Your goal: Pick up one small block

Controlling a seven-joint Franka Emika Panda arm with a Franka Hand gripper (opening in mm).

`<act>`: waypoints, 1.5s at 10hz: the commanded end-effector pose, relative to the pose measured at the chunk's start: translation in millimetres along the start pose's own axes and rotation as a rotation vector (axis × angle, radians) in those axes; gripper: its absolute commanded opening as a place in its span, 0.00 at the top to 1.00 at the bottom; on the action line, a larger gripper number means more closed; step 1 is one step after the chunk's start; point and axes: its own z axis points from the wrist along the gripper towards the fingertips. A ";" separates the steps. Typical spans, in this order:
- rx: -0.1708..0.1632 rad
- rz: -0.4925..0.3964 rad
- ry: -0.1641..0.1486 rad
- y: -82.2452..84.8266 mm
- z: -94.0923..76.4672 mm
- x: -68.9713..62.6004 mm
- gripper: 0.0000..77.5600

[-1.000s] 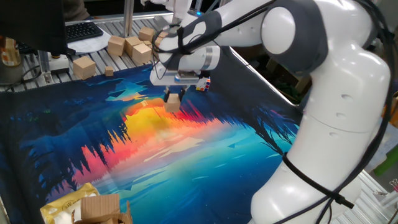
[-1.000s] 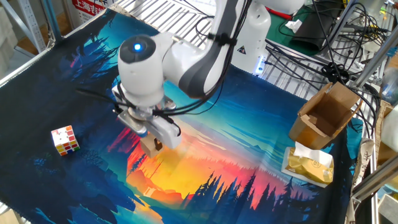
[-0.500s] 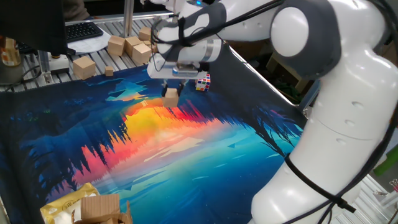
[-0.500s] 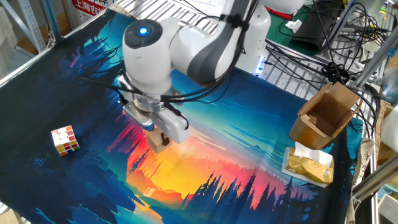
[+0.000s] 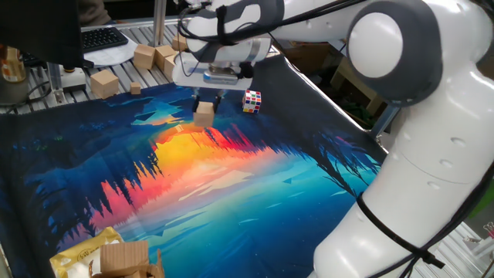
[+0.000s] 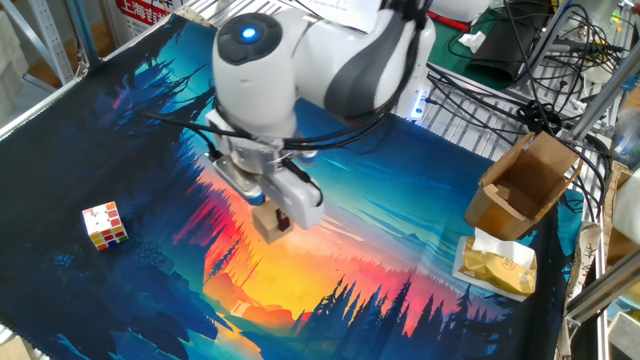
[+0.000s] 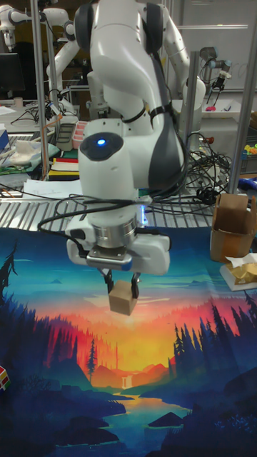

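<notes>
A small block [image 5: 204,114] of plain light-tan wood hangs above the colourful mat [image 5: 231,185], clear of its surface. My gripper [image 5: 205,106] is shut on it from above, one finger on each side. The other fixed view shows the same small block [image 6: 268,222] under the gripper [image 6: 266,212], over the mat's orange middle. In the tall fixed view the small block [image 7: 123,298] sits tilted between the dark fingertips [image 7: 135,283] of the gripper [image 7: 122,285].
A multicoloured puzzle cube [image 5: 252,101] lies on the mat near the gripper and shows too as the puzzle cube [image 6: 104,224]. Larger tan wooden blocks [image 5: 103,83] lie on the metal rack behind the mat. A cardboard box [image 6: 525,185] and a yellow packet [image 6: 496,266] stand on the mat near its edge.
The gripper has risen with the small block held in it, lifting it higher off the mat and carrying it a little toward the rack side.
</notes>
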 end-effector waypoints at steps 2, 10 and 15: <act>-0.010 0.039 0.010 22.8 -17.2 12.3 0.99; -0.010 0.047 0.019 27.8 -17.5 14.6 0.99; -0.007 0.053 0.015 28.8 -17.9 15.3 0.99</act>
